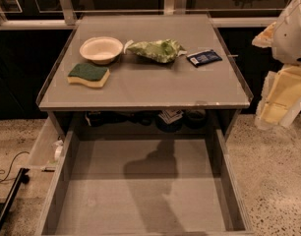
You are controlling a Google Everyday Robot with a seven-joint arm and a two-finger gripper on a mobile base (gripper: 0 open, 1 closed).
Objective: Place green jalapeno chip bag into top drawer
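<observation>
The green jalapeno chip bag (157,50) lies crumpled on the grey tabletop, at the back middle, between a white bowl and a dark-blue packet. The top drawer (140,191) stands pulled out below the table's front edge, wide and shallow, with a bare grey floor crossed by a shadow. My gripper (281,100) hangs at the far right edge of the view, beside the table's right side and well apart from the bag. It holds nothing that I can see.
A white bowl (101,49) and a green-and-yellow sponge (88,75) sit left of the bag. A small dark-blue packet (204,57) lies to its right. A narrow pale side tray (45,149) sticks out at the left. A black cable (5,168) lies on the speckled floor.
</observation>
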